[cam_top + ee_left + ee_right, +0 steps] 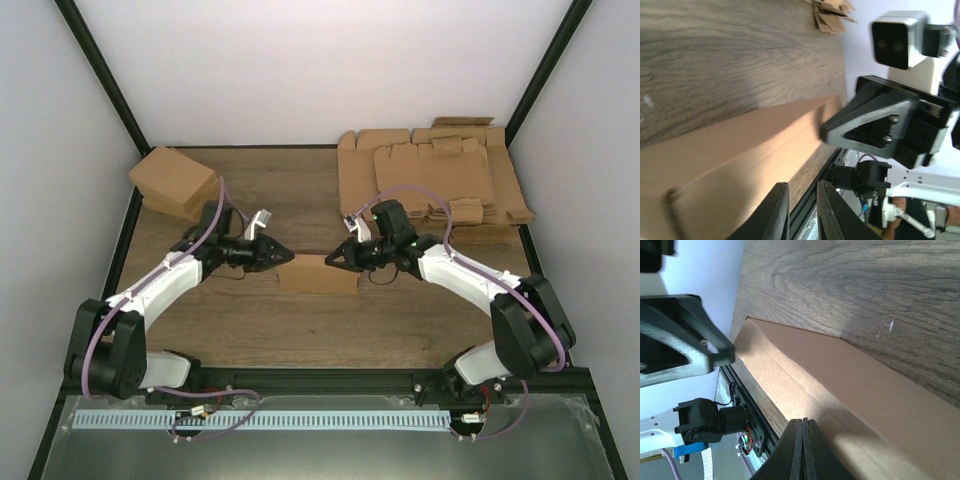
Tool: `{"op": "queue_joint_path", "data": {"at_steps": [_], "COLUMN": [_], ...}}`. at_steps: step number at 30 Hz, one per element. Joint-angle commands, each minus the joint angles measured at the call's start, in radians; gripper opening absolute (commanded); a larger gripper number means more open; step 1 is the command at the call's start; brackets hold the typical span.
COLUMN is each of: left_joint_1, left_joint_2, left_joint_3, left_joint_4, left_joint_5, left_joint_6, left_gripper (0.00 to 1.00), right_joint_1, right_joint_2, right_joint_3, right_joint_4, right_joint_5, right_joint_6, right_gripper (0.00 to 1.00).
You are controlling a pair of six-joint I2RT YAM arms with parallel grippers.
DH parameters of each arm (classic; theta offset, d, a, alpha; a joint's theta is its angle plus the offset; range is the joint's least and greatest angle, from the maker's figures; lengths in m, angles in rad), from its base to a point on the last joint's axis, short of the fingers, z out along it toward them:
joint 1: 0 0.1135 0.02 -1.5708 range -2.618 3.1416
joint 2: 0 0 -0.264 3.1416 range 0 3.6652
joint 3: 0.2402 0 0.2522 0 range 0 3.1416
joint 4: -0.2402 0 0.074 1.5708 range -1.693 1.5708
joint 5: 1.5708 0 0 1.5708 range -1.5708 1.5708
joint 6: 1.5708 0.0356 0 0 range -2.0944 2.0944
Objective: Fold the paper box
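Note:
The paper box (318,274) lies at the table's middle as a low, closed brown block with a crease line along its top. It also shows in the left wrist view (740,150) and the right wrist view (850,390). My left gripper (286,257) is at the box's left end, slightly above its top edge. Its fingers stand a little apart with nothing between them (802,187). My right gripper (334,259) is at the box's right end, over its top. Its fingers are pressed together and empty (803,421). The two grippers point at each other across the box.
A thick pile of flat die-cut cardboard sheets (440,178) lies at the back right. A pile of compact brown cartons (175,182) stands at the back left, close to the left arm's wrist. Black frame posts and white walls bound the table.

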Motion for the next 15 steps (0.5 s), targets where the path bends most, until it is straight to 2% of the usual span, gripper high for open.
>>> {"op": "queue_joint_path", "data": {"at_steps": [1,4,6,10,15], "left_joint_1": [-0.064,-0.103,-0.108,-0.117,-0.13], "left_joint_2": [-0.016,0.029,0.075,0.146,0.186], "left_joint_3": [0.115,0.173,0.177,0.132,0.031], "left_joint_4": [-0.004,0.0,0.003,-0.002,0.077], "left_joint_5": [-0.032,-0.061,-0.082,-0.117,-0.11], "left_joint_6": [-0.036,-0.04,-0.034,-0.002,0.008], "left_gripper": [0.21,0.22,0.18,0.05,0.04], "right_joint_1": [0.005,0.005,0.005,0.005,0.005], "right_joint_2": [0.015,0.011,0.007,-0.001,-0.056], "right_joint_3": [-0.035,-0.033,-0.033,-0.021,0.038], "right_joint_4": [-0.08,-0.079,-0.079,-0.09,-0.115], "right_joint_5": [0.088,0.081,0.08,0.083,0.096], "right_joint_6": [-0.011,-0.011,-0.01,-0.009,-0.02], "right_gripper": [0.01,0.01,0.01,0.01,0.01]}}
